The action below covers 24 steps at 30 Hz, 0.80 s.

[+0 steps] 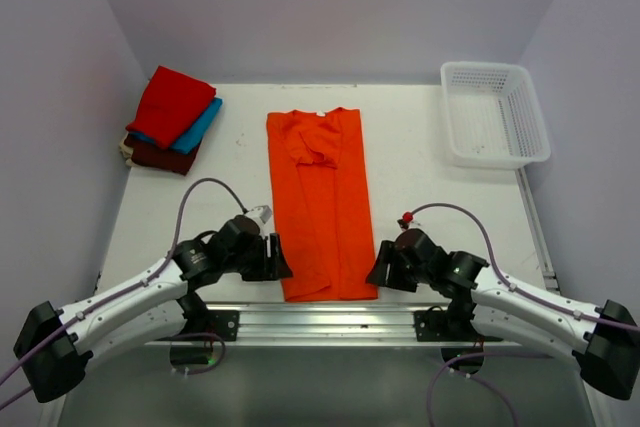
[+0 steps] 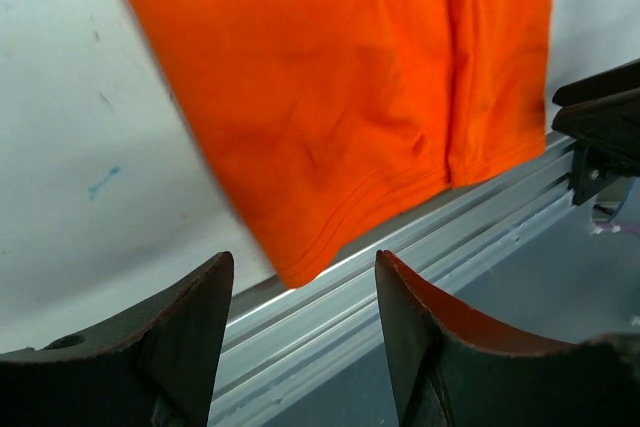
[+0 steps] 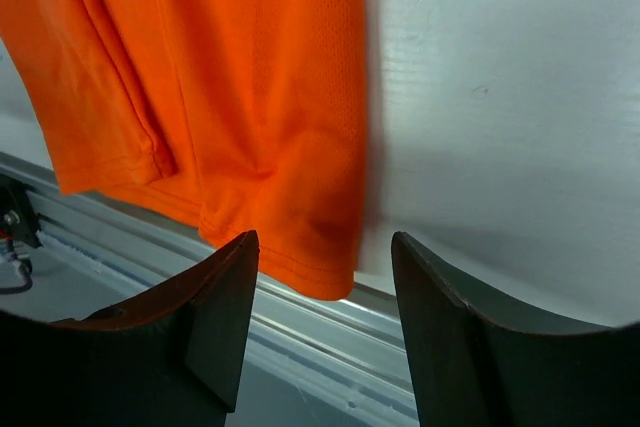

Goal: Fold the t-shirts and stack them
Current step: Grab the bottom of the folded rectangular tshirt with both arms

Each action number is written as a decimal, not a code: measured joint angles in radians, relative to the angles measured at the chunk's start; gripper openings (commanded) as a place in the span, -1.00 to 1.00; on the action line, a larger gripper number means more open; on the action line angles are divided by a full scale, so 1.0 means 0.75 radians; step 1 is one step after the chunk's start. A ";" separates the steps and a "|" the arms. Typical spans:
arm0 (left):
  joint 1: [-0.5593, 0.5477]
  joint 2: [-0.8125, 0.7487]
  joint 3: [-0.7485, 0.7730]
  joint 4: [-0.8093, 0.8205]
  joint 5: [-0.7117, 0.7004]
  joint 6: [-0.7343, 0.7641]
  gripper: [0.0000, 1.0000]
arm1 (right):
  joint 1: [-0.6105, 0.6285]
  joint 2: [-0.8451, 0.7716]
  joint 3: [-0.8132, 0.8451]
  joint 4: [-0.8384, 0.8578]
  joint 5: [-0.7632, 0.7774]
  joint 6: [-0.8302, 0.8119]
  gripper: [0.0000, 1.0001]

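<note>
Top view of a white table, taken from left to right

At ten o'clock, a stack of folded t-shirts: red tee on top, turquoise tee beneath, maroon tee at the bottom

At seven o'clock, left gripper, fingers spread wide and holding nothing, just beside the left hem corner of the orange t-shirt

In the middle, that orange t-shirt flat on the table, sleeves turned inward into a long narrow strip, neck toward twelve o'clock, hem toward six o'clock and overlapping the aluminium rail at the near edge

At five o'clock, right gripper, likewise spread and empty, just beside the right hem corner

At two o'clock, a white mesh basket, well apart from the cloth

Both wrist views: a hem corner of the orange cloth just ahead of the gap between two dark fingers, with no visible contact

Handling, as a judgement: probably light, thin and limp, not fragile, with doubled layers along the folded-in sides; likely to sag once lifted and to slide on the smooth tabletop. Best taken at the two hem corners, one gripper per corner, all layers pinched together, for an even lift toward the neck. Risk with a shallow pinch: only the top layer caught, folded sides falling open
</note>
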 measured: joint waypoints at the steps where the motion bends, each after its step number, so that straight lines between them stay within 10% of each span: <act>1: -0.028 0.017 -0.008 -0.009 -0.002 -0.022 0.23 | 0.000 0.005 -0.015 0.017 -0.025 0.018 0.13; 24: -0.150 0.087 -0.199 0.162 0.003 -0.295 0.13 | 0.000 0.009 -0.123 0.131 -0.166 0.204 -0.12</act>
